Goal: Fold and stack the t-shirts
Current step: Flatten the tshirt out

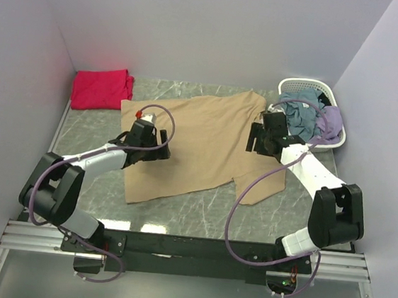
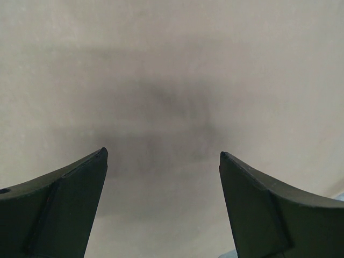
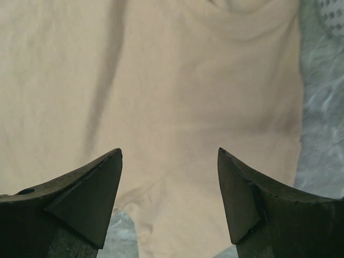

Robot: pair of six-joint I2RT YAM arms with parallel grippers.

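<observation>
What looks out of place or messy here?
The tan t-shirt lies spread out crooked across the table, unfolded, unlike the compact red t-shirt in the far left corner. Clothes lie jumbled in the white basket.

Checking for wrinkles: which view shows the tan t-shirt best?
Top external: nearly the whole tan t-shirt shows, spread out. Left wrist gives only blurred cloth close up; right wrist, one part with its edge.

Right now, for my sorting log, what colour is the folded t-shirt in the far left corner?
Bright red-pink folded cloth t-shirt, seen best in the top external view.
</observation>
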